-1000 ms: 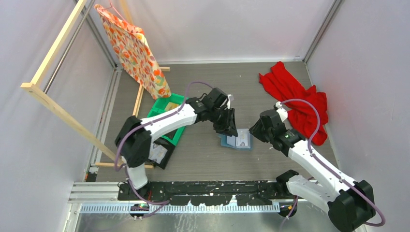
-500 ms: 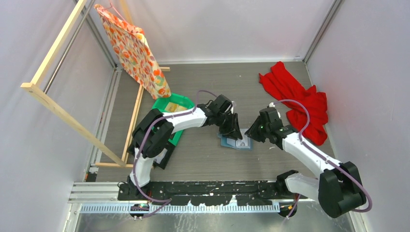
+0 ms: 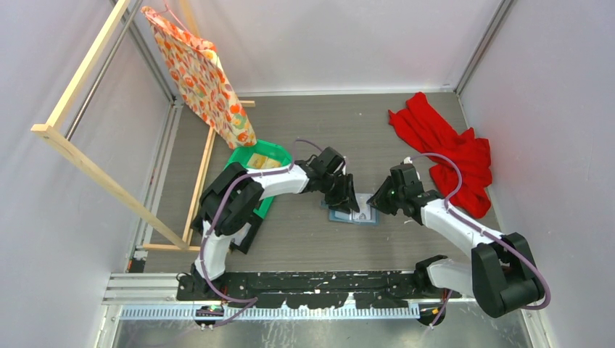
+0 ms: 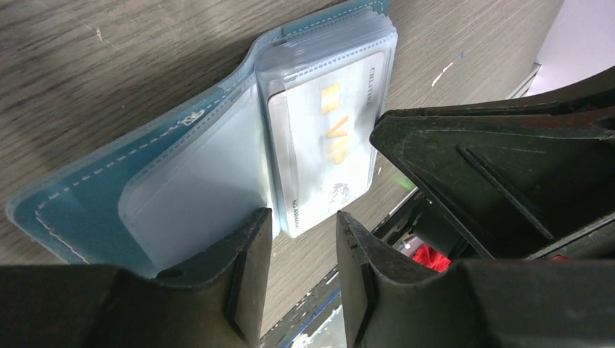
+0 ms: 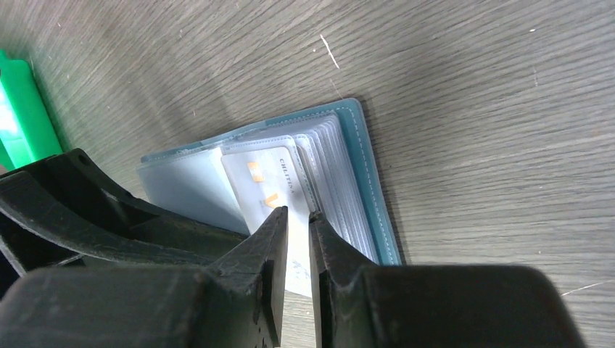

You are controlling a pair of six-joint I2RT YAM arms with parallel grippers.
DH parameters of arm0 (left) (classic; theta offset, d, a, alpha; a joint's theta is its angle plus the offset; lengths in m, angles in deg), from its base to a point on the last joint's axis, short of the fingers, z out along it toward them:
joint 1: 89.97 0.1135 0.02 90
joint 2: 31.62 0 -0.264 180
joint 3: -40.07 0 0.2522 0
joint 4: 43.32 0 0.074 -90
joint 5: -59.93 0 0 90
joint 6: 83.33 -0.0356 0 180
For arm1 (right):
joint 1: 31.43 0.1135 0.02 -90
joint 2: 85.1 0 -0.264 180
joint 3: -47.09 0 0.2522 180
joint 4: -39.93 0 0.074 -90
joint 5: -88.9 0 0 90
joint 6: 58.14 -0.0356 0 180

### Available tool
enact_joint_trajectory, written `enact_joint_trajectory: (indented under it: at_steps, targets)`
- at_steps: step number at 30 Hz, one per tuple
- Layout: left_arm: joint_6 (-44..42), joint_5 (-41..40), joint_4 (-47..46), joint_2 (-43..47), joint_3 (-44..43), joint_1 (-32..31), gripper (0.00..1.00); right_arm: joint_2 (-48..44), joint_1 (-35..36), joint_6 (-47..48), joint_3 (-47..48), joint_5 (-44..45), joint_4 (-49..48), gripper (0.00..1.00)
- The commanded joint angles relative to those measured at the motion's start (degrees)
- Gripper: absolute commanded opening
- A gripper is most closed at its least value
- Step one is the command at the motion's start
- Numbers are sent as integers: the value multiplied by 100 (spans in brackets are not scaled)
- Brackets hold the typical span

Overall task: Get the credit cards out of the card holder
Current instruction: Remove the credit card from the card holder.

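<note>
The blue-teal card holder [image 3: 355,216] lies open on the table, its clear sleeves fanned out. One whitish credit card [image 4: 326,138] with gold letters sticks partly out of a sleeve. My left gripper [image 4: 301,217] is open at the holder's near edge. Its left fingertip [image 4: 250,239] rests on the clear sleeve over the teal cover [image 4: 72,210], and the lower edge of the sleeved cards and some table show between its jaws. My right gripper [image 5: 297,210] hovers over the protruding card [image 5: 272,170] beside the holder's cover [image 5: 366,167], jaws a narrow gap apart with the card's face showing through. Other cards are hidden.
A green bin [image 3: 259,163] stands beneath the left arm. Red cloth [image 3: 446,148] lies at the back right. A patterned bag [image 3: 199,72] hangs on a wooden frame [image 3: 94,167] along the left side.
Both grippers have come down and closed in on the open holder from either side. The right jaws have narrowed and the left jaws have widened a little.
</note>
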Motion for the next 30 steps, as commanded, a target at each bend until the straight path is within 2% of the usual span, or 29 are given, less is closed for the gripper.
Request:
enact_joint_trajectory:
  at_steps: [1,3,5,15,23,30]
  targets:
    - [-102,-165,-314,-74,107,41,35,73,-34,98,-151,58,-68,22]
    - [-33,-107,-488,-73,206,71,29,87,-35,99,-167,58,-75,23]
    - [59,-31,-705,-70,320,108,27,100,-39,102,-193,54,-94,22]
    - [718,120,-2640,156,1448,264,30,132,-49,-71,-519,-28,-354,21]
    - [896,-10,-3170,206,1710,328,28,85,-54,-110,-562,-242,-297,21]
    - [1234,46,-4014,113,2016,408,18,-67,-53,-118,-656,-275,-183,21]
